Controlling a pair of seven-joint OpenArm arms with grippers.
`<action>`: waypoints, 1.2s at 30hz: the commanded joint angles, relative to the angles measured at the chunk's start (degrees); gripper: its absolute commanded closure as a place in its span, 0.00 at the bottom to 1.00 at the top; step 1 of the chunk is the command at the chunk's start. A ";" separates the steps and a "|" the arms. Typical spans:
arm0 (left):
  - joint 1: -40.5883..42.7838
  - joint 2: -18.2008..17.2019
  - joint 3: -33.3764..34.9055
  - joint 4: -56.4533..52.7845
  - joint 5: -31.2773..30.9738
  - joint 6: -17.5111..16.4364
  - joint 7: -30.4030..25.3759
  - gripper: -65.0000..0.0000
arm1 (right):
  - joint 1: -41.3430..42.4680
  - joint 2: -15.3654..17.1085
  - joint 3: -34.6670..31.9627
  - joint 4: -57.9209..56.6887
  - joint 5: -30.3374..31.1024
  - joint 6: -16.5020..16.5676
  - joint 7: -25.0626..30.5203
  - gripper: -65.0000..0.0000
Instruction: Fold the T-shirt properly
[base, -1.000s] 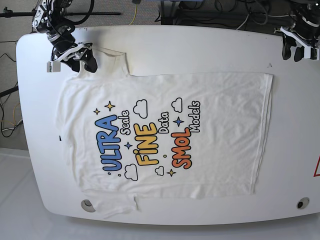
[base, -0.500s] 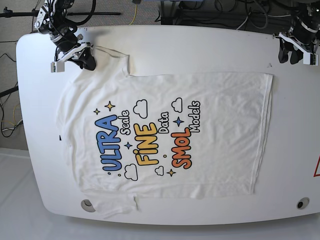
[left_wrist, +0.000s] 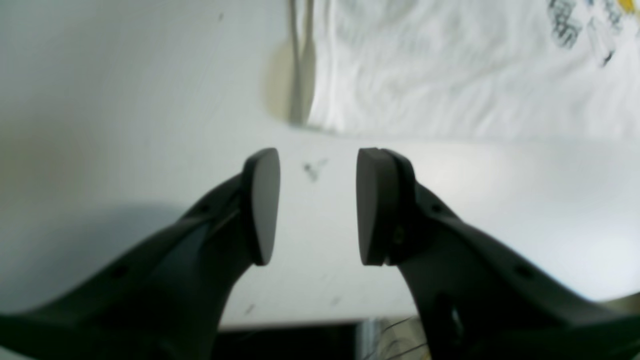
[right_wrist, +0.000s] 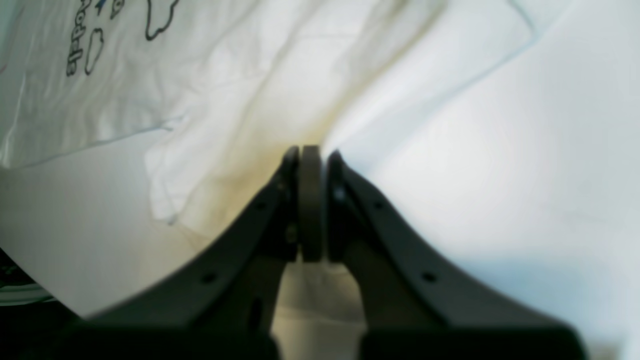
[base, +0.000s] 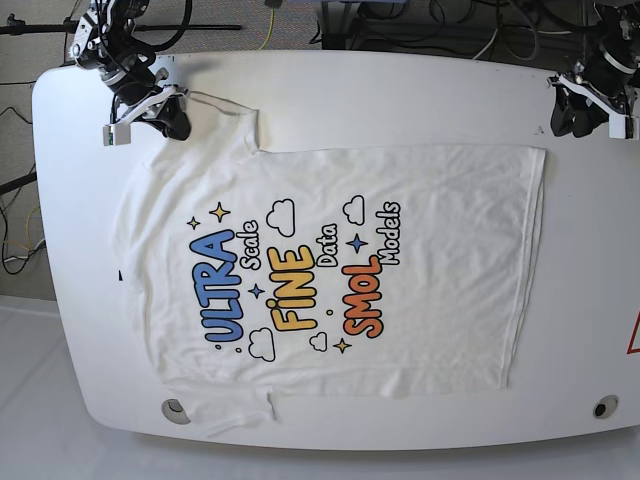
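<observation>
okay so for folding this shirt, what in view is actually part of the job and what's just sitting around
Part of the job:
- T-shirt, spread print-up
- right pincer, shut on the T-shirt's sleeve
- left pincer, open over bare table, beside the hem

Just lying about:
- white table
- cables behind the table
- round hole at the table corner

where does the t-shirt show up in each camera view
Base: the T-shirt lies flat, print up, across the middle of the table.
Left wrist: its hem corner fills the upper right, beyond the open left gripper.
Right wrist: it fills the upper left, its sleeve at the shut right gripper.
Shared landmark: the black "Models" lettering.
</observation>
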 joint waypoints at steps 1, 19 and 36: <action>-1.43 -0.84 -0.84 -0.87 -2.68 -0.33 0.05 0.65 | -0.39 0.49 0.02 0.09 -1.84 -0.56 -1.90 1.00; -8.67 -1.68 -4.57 -15.17 -9.50 -1.03 3.58 0.67 | -0.27 0.47 0.20 0.46 -0.91 -0.56 -1.79 1.00; -8.49 -2.20 0.50 -20.08 -7.07 -0.84 2.15 0.66 | -0.49 0.53 0.08 0.32 -0.83 -0.56 -1.34 1.00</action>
